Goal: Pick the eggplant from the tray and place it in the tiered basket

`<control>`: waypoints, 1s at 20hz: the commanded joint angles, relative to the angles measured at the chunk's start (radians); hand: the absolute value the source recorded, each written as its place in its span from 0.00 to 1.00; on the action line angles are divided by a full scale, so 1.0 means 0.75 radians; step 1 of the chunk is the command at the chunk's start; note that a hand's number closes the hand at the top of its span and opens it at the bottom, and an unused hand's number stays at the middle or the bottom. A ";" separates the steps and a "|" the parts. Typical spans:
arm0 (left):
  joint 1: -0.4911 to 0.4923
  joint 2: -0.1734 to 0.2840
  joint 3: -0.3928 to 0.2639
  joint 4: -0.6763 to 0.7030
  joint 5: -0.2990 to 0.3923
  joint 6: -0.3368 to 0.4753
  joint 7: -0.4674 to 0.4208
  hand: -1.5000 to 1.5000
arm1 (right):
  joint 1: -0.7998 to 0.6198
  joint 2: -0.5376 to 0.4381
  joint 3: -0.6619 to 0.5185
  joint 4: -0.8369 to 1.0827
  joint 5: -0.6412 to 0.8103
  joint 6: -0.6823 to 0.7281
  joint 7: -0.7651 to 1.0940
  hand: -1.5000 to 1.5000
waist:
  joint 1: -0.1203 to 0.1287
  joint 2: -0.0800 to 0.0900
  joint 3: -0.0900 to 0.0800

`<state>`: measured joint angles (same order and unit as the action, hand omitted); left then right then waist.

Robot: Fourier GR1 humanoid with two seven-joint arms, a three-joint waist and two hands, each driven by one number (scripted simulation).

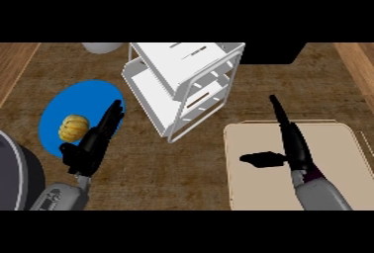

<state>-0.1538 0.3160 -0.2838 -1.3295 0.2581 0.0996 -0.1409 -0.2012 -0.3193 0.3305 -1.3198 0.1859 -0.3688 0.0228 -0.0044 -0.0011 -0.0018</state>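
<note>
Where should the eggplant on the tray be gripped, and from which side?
Only a purple sliver of the eggplant shows under the right hand on the tray. It seems to lie lengthwise along the hand, so probably across its middle, from above.

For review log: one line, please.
right robot hand open over beige rectangular tray; left robot hand open over blue round plate; white tiered basket untouched

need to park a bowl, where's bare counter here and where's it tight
Bare counter lies between the white tiered basket and the beige tray, running down to the lower edge. Tight: the left hand overlaps the blue plate beside the yellow squash; the right hand is over the tray.
</note>
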 commanded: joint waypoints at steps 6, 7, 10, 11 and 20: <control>0.051 -0.005 -0.012 0.019 -0.006 -0.018 -0.014 0.50 | -0.152 -0.452 0.224 -0.159 0.397 0.390 0.644 0.00 | -0.004 -0.023 -0.016; 0.011 0.003 -0.001 0.018 0.001 -0.028 0.002 0.50 | -0.166 -0.474 0.281 -0.157 0.435 0.470 0.698 0.00 | -0.002 -0.019 -0.016; 0.015 -0.028 -0.028 0.005 -0.009 -0.015 0.015 0.50 | -0.230 -0.557 0.368 -0.214 0.467 0.732 0.880 0.00 | 0.008 -0.021 -0.016; 0.023 -0.008 -0.005 0.024 0.005 -0.042 -0.017 0.50 | -0.261 -0.553 0.392 -0.256 0.456 0.821 0.952 0.00 | 0.012 -0.016 -0.015; -0.018 -0.058 0.006 0.033 -0.027 -0.005 0.010 0.50 | -0.347 -0.370 0.407 -0.628 0.238 1.294 1.629 0.00 | -0.008 -0.005 -0.001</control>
<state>-0.1360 0.2988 -0.2849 -1.3235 0.2510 0.0784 -0.1395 -0.4327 -0.6401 0.6320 -1.7010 0.4094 0.4384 0.9959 -0.0059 -0.0092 -0.0051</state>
